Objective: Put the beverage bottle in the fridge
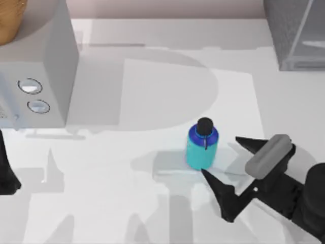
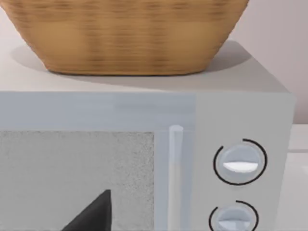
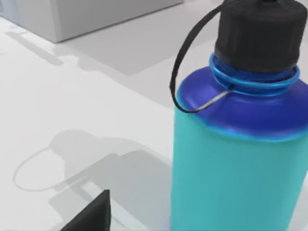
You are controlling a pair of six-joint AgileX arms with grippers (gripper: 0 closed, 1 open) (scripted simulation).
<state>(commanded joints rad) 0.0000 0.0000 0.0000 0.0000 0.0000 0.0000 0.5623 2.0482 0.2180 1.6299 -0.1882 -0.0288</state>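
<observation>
The beverage bottle [image 1: 202, 146] stands upright near the table's middle: turquoise body, dark blue shoulder, black cap with a thin strap. My right gripper [image 1: 220, 155] is open just to its right. One finger reaches past the bottle's right side and the other fingertip lies by its near base, neither touching it. The right wrist view has the bottle [image 3: 240, 144] close up, with one dark fingertip [image 3: 94, 214] low beside it. The fridge [image 1: 297, 33], dark grey and speckled, stands at the far right corner. My left arm [image 1: 7, 173] is parked at the left edge.
A light grey box with two dials [image 1: 38, 76] stands at the far left, a wicker basket [image 2: 125, 33] on top of it. My left fingertip [image 2: 94, 214] faces its front. Bare table lies between the bottle and the fridge.
</observation>
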